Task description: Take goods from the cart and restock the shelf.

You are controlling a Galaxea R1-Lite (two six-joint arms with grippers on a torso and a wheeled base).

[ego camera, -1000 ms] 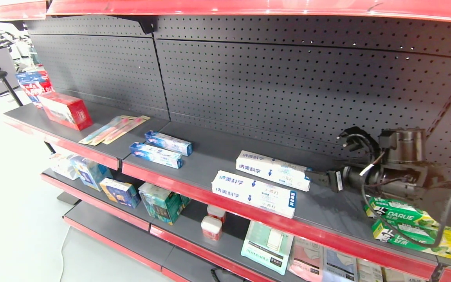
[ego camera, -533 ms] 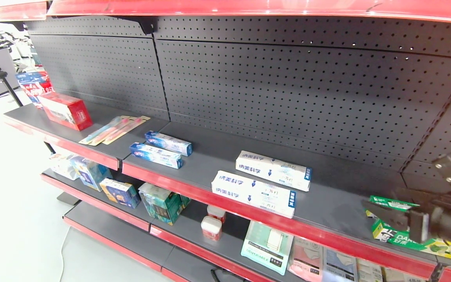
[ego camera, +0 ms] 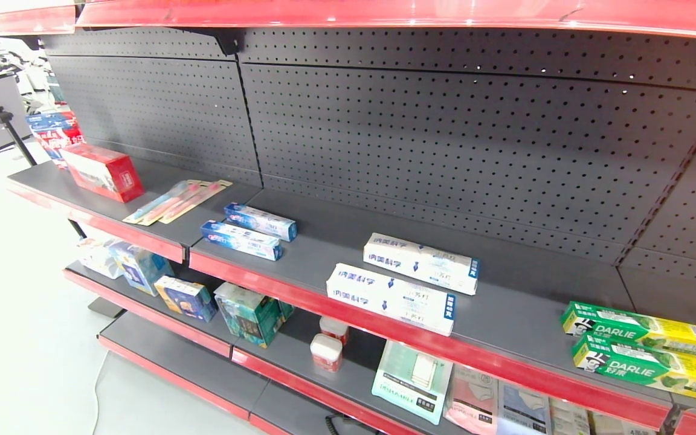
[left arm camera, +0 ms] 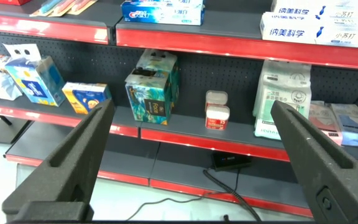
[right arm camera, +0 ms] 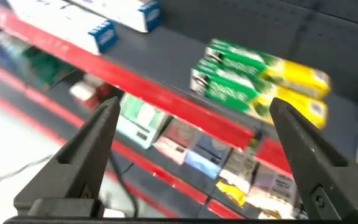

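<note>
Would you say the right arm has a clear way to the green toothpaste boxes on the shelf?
Probably yes: the open, empty right gripper faces the green toothpaste boxes at the shelf front, nothing in between.

Dark shelf (ego camera: 336, 223) with red edge, white boxes (ego camera: 420, 263) mid-shelf, green-yellow boxes (ego camera: 635, 320) right, blue boxes (ego camera: 240, 240) left

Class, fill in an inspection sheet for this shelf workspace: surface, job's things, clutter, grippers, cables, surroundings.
Surface: grey shelf with a red front edge.
Job's things: two green toothpaste boxes lying side by side at the right end; white boxes mid-shelf; blue boxes further left.
Clutter: toothbrush packs and red packages at the left end; other goods on the shelf below.
Grippers: left gripper open, empty, facing the lower shelves; right gripper open, empty, facing the green boxes.
Cables: black cable trailing below the lowest shelf.
Surroundings: perforated back panel; pale floor.
</note>
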